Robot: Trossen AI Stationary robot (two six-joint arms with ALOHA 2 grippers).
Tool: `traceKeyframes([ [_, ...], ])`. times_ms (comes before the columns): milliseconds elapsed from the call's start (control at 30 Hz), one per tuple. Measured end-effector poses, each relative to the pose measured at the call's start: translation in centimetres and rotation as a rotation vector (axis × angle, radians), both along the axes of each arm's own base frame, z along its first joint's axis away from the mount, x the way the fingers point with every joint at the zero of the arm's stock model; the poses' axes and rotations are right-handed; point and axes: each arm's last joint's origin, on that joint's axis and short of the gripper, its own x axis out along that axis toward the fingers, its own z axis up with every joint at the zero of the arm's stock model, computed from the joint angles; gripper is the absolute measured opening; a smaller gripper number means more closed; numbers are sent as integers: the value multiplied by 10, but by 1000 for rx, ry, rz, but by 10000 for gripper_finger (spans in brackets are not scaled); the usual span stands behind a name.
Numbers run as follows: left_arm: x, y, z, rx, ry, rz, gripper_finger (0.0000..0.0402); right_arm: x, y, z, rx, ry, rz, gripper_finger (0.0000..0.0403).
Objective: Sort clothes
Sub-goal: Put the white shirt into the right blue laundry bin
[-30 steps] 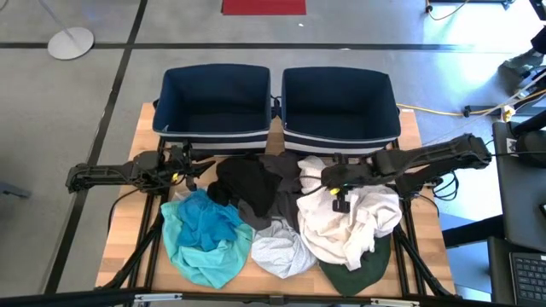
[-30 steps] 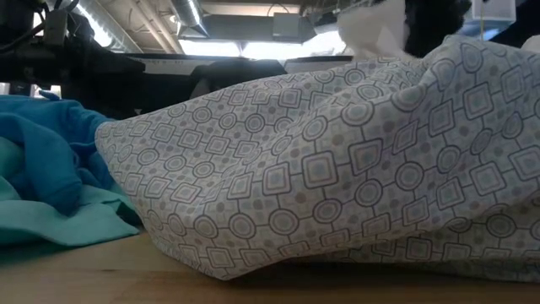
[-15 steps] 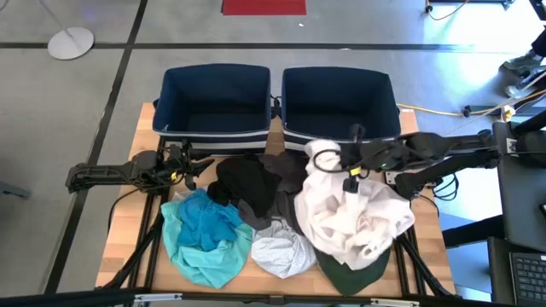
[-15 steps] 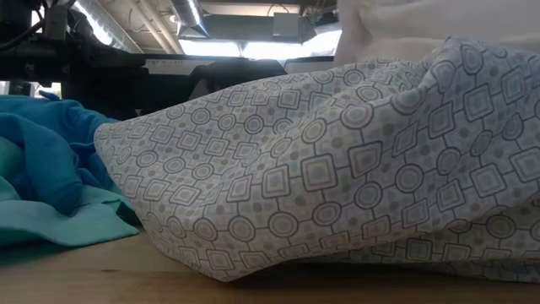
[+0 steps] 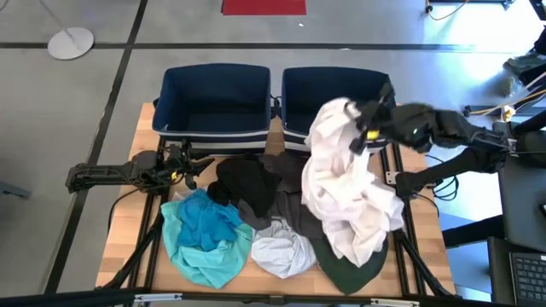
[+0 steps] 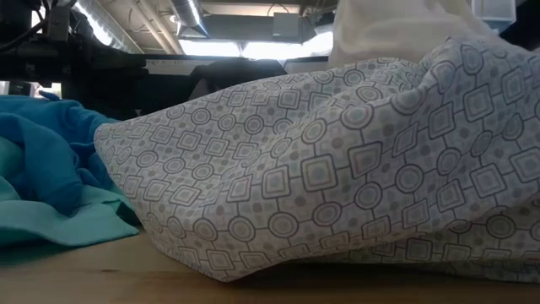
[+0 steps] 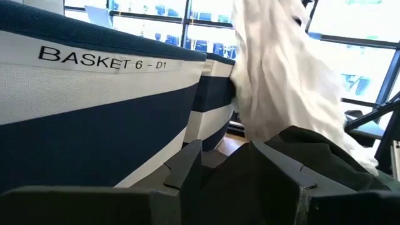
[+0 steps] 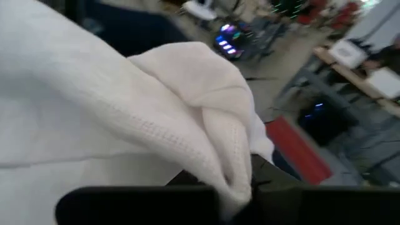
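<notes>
White garment [image 5: 348, 183] lifted over the right navy bin [image 5: 339, 101]

It hangs from the right gripper [image 5: 365, 128], fingers pinched tight on its top, draping onto the pile: black [image 5: 246, 186], turquoise [image 5: 205, 230], patterned grey-white [image 5: 281, 249], dark green [image 5: 350, 271]. The left gripper [image 5: 189, 170] waits spread open beside the left bin [image 5: 213, 98]

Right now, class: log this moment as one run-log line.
right end effector: shut on white garment, lifted over right bin | left end effector: open, waiting

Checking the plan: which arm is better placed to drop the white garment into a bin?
Right. Its tool is shut on the white garment, lifted at the right bin. The left tool sits open, holding nothing, beside the black garment.
</notes>
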Motion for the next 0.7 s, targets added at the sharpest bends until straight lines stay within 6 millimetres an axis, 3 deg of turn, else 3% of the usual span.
traceKeyframes([
  [333, 0, 0, 0, 4, 2, 1, 125, -15, -50, 48, -202, -210, -132, 14],
  [533, 0, 0, 1, 22, 0, 3, 125, -16, -87, 46, -215, -210, -229, 14],
  [700, -1, 0, 7, 61, -49, 10, 125, -5, -117, 28, -127, -141, -260, 14],
])
